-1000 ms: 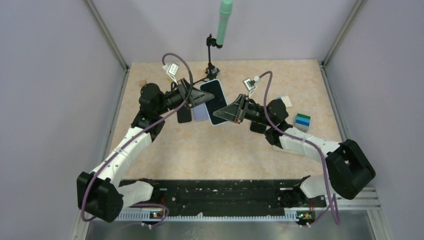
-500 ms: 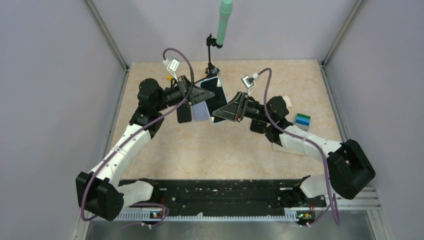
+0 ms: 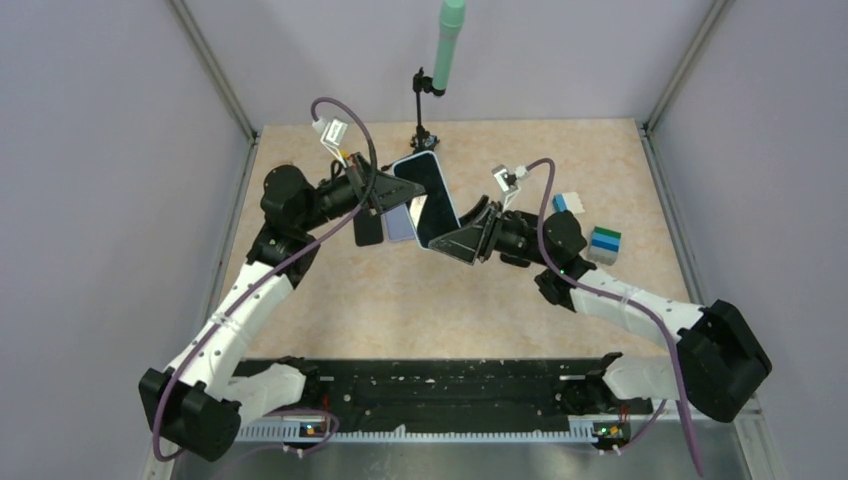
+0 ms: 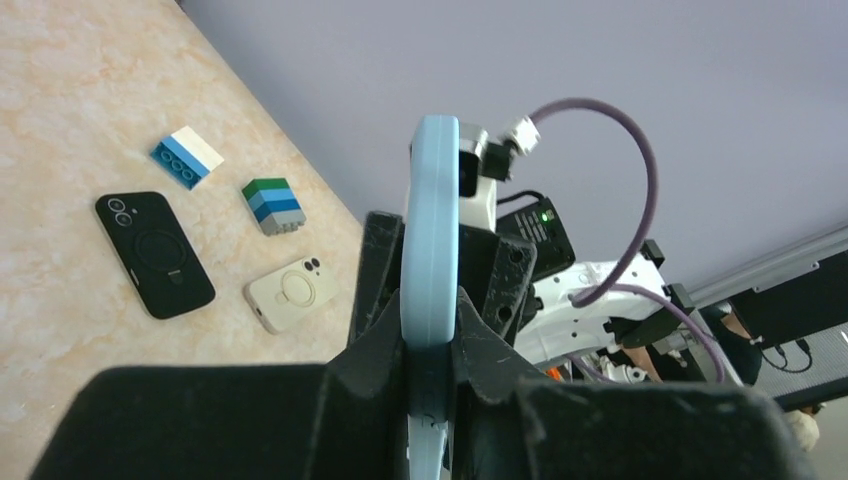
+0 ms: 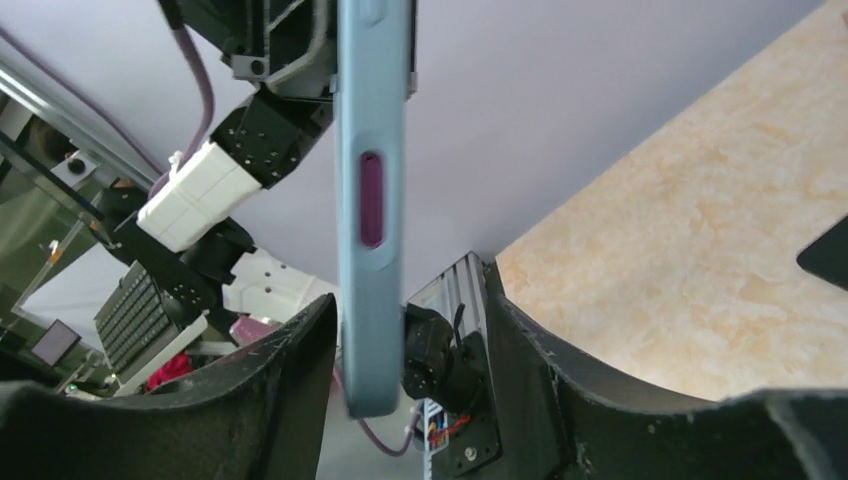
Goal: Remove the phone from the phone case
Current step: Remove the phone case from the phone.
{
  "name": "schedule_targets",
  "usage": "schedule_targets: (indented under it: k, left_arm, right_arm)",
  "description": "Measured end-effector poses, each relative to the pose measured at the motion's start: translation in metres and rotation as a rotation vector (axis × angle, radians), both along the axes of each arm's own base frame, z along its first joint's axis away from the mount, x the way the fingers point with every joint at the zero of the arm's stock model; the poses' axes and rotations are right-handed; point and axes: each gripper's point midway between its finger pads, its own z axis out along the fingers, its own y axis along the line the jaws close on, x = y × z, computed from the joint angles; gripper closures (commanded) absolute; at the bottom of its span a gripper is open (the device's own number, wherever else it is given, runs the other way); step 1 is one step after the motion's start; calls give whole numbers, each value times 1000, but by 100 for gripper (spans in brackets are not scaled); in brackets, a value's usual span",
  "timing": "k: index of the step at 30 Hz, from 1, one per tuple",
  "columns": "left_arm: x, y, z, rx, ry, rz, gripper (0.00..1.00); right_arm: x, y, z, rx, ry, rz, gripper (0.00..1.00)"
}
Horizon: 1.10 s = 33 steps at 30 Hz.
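Left end effector (image 4: pixel 432 345) clenches the phone case (image 4: pixel 432 230) mid-air; right end effector (image 5: pixel 408 305) straddles it, released. Prying the phone (image 3: pixel 428 195) out probably needs a corner pinch.

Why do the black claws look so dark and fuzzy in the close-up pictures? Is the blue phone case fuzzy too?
Left wrist view: the left gripper sits right by the lens, so it looks dark and soft, while the phone case looks clearer. Right wrist view: the right gripper is just as dark and soft, and the case's edge is blurred too. Top view: even light, some glare on the phone's screen.
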Motion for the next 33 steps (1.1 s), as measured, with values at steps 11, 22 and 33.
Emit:
schedule_targets:
  k: [11, 22, 33]
  left_arm:
    - [7, 6, 7, -39, 75, 77, 100]
    - [23, 3, -5, -58, 178, 77, 100]
    - [34, 1, -16, -57, 238, 82, 100]
  right_arm:
    - [-11, 2, 16, 9, -165, -99, 61]
    - [1, 3, 9, -28, -197, -175, 71]
    - [14, 2, -3, -112, -288, -276, 75]
